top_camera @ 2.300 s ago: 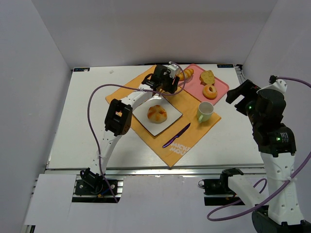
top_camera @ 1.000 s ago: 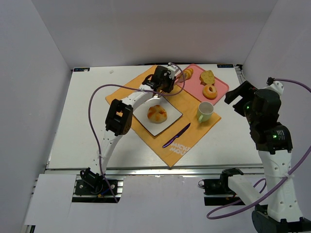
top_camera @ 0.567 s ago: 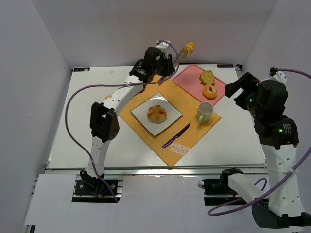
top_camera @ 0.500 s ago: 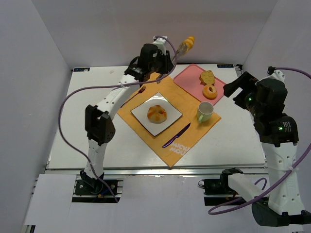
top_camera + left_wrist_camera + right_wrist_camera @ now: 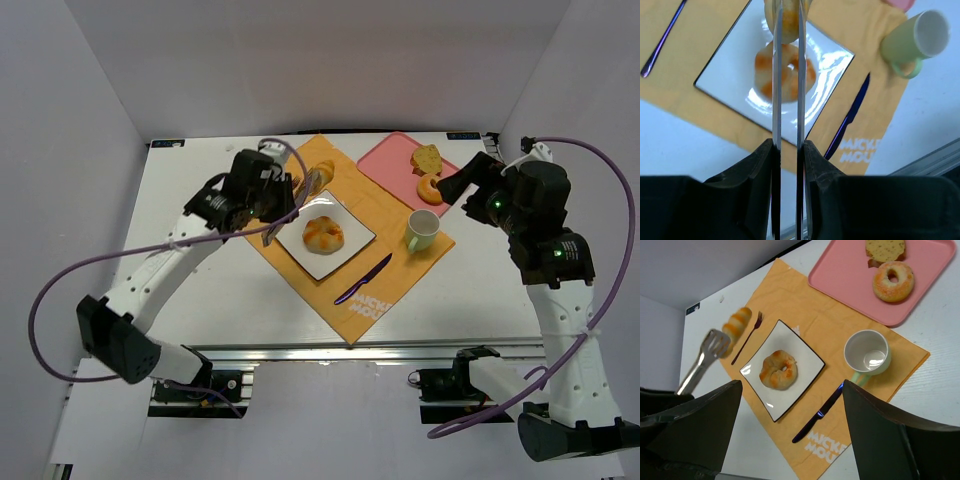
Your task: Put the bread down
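My left gripper point(image 5: 272, 196) is shut on a pair of metal tongs point(image 5: 704, 360), and the tongs pinch a small orange-striped bread point(image 5: 322, 171) in the air. That bread point(image 5: 737, 322) hangs above the far left corner of the white square plate point(image 5: 352, 238), over the fork point(image 5: 747, 337). A round bun point(image 5: 323, 234) lies on the plate. In the left wrist view my left gripper point(image 5: 788, 146) grips the tongs' two blades point(image 5: 776, 75), with the bread point(image 5: 788, 20) at their tips above the bun point(image 5: 786, 72). My right gripper point(image 5: 792, 436) is open and empty, high above the table.
The orange placemat point(image 5: 392, 262) holds the plate, a purple knife point(image 5: 363, 279) and a green mug point(image 5: 422, 229). Behind it a pink tray point(image 5: 388, 160) carries a bread slice point(image 5: 884, 249) and a doughnut point(image 5: 893, 281). White walls enclose the table.
My left arm lifted the bread off the pink tray in the tongs, swung it up and back, then left and nearer, to beside the plate. The right arm shifted slightly.
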Robot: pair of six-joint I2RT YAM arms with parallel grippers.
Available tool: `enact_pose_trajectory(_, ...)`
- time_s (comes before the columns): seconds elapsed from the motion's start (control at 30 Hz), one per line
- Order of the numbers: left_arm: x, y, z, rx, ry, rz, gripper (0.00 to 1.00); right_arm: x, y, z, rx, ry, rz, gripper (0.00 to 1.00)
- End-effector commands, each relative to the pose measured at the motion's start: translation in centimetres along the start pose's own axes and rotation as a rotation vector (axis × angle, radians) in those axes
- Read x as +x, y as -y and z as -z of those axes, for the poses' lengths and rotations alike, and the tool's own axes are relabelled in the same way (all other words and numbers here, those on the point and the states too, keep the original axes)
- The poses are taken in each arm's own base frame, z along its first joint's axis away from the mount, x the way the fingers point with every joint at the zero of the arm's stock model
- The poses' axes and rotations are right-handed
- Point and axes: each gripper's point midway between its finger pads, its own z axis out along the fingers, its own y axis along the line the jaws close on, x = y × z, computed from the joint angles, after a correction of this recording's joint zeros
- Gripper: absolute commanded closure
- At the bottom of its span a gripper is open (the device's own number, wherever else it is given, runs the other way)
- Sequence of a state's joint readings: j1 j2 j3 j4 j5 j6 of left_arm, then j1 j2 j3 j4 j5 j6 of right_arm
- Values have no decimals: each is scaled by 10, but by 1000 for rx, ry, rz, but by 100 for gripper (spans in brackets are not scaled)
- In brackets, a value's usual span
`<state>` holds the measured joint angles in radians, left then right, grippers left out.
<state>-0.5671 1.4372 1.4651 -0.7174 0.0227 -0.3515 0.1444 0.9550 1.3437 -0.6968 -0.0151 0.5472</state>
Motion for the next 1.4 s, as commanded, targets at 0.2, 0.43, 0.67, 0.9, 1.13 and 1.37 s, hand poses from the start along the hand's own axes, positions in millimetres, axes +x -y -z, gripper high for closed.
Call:
enact_pose_trajectory(0.2,85,-36,9,-84,-115,32,85,-11,-19,-8,-102,36,21,12)
enact_pose_trajectory(0.43,100,-42,8,-103,-135,46,84,-14,-20,-9,-102,38,22,12)
enact_pose_trajectory(0.67,119,-50,-12,-124,-191,41,64,-8,-16,-11,-89,28,14,12)
enact_pose_trajectory(0.9,120,-49,-28,-129,-224,47,43,-8,-14,-11,-83,32,2,12)
enact_pose_trajectory(1.13,114,-54,-17,-164,-227,27,34,-3,-11,-11,-73,28,-6,12)
enact_pose_trajectory(1.37,87,-56,8,-219,-160,37,36,-1,-10,-14,-78,28,-20,12)
